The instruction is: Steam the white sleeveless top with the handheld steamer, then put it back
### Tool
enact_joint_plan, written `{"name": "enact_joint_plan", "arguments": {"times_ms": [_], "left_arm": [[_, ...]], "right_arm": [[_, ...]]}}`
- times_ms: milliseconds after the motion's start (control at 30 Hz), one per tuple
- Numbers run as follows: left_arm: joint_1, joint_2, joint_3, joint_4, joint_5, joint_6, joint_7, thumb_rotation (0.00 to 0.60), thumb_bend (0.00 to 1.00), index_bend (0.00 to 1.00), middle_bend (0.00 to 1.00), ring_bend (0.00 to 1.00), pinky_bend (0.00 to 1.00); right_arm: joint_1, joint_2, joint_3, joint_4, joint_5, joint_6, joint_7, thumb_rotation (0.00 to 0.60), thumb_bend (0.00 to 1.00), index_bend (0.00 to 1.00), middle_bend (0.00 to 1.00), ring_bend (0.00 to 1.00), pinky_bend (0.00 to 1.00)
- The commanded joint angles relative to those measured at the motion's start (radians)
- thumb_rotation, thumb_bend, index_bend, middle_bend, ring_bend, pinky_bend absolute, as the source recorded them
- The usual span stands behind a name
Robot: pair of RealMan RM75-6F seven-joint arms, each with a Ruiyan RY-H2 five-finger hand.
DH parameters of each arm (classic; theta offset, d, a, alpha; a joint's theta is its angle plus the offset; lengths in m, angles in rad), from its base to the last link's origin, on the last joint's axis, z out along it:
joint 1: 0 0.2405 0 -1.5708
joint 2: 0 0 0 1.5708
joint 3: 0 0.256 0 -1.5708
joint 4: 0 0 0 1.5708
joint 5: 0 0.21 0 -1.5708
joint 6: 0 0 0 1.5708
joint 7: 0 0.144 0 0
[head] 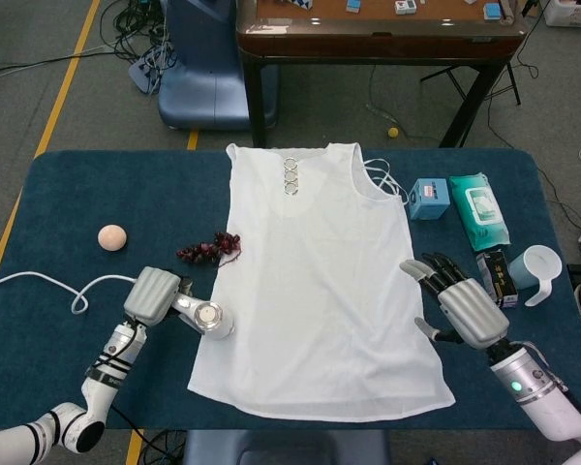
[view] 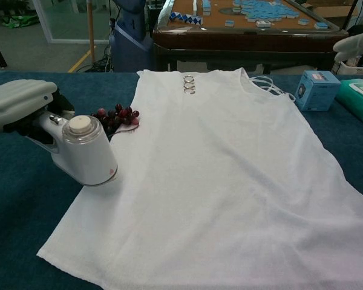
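Observation:
The white sleeveless top (head: 320, 281) (view: 218, 175) lies flat on the blue table, neck toward the far edge. My left hand (head: 153, 295) (view: 18, 103) grips the white handheld steamer (head: 205, 317) (view: 85, 150) at the top's left edge, its head held in the air over the fabric's side. A white cord (head: 48, 283) trails left from it. My right hand (head: 460, 305) hovers with fingers spread at the top's right edge, holding nothing; in the chest view only a bit of its fingers (view: 354, 45) shows at the upper right.
Dark grapes (head: 209, 250) (view: 114, 118) lie just beyond the steamer. A peach ball (head: 111, 237) sits at left. A blue box (head: 429, 199) (view: 317, 89), a wipes pack (head: 479, 210), a small carton (head: 498, 278) and a white cup (head: 539, 271) stand at right.

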Motion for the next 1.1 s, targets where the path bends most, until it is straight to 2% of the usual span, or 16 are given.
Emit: {"name": "enact_joint_plan", "arguments": {"times_ms": [33,167,367,467,633,767,933,1033,1100], "left_arm": [[0.004,-0.027,-0.025,0.124,-0.041,-0.022,-0.062,0.600,0.20,0.85,0.77,0.65,0.77],[-0.003,-0.072,-0.040,0.267,-0.060,-0.045,-0.120,0.600,0.20,0.85,0.77,0.64,0.77],[-0.024,-0.125,-0.066,0.422,-0.095,-0.099,-0.180,0.600,0.20,0.85,0.77,0.64,0.77],[-0.027,-0.151,-0.076,0.485,-0.102,-0.105,-0.215,0.600,0.20,0.84,0.76,0.63,0.77],[-0.025,-0.165,-0.084,0.518,-0.116,-0.118,-0.223,0.600,0.20,0.79,0.71,0.60,0.77],[-0.020,-0.163,-0.089,0.509,-0.131,-0.130,-0.214,0.600,0.17,0.66,0.65,0.54,0.76],[-0.010,-0.137,-0.096,0.445,-0.170,-0.166,-0.155,0.600,0.10,0.33,0.39,0.35,0.65],[-0.003,-0.122,-0.099,0.406,-0.182,-0.162,-0.119,0.600,0.09,0.19,0.27,0.25,0.56],[0.002,-0.112,-0.099,0.380,-0.191,-0.160,-0.090,0.600,0.07,0.09,0.18,0.16,0.47]], "right_arm": [[-0.013,0.039,0.021,-0.039,0.019,0.023,-0.019,0.600,0.32,0.02,0.13,0.04,0.04],[-0.029,0.056,0.022,-0.053,0.025,0.031,-0.023,0.600,0.30,0.02,0.13,0.04,0.04],[-0.048,0.057,0.015,-0.053,0.025,0.029,-0.021,0.600,0.28,0.02,0.13,0.04,0.04],[-0.058,0.050,0.012,-0.047,0.025,0.033,-0.012,0.600,0.25,0.02,0.13,0.04,0.04],[-0.064,0.043,0.013,-0.035,0.020,0.031,-0.003,0.600,0.23,0.01,0.13,0.04,0.04],[-0.064,0.039,0.018,-0.027,0.016,0.028,0.005,0.600,0.23,0.01,0.13,0.04,0.04],[-0.066,0.034,0.022,-0.017,0.012,0.028,0.015,0.600,0.23,0.01,0.13,0.04,0.04],[-0.068,0.033,0.023,-0.012,0.009,0.028,0.019,0.600,0.23,0.01,0.13,0.04,0.04],[-0.070,0.032,0.024,-0.008,0.007,0.028,0.024,0.600,0.23,0.01,0.13,0.04,0.04]]}}
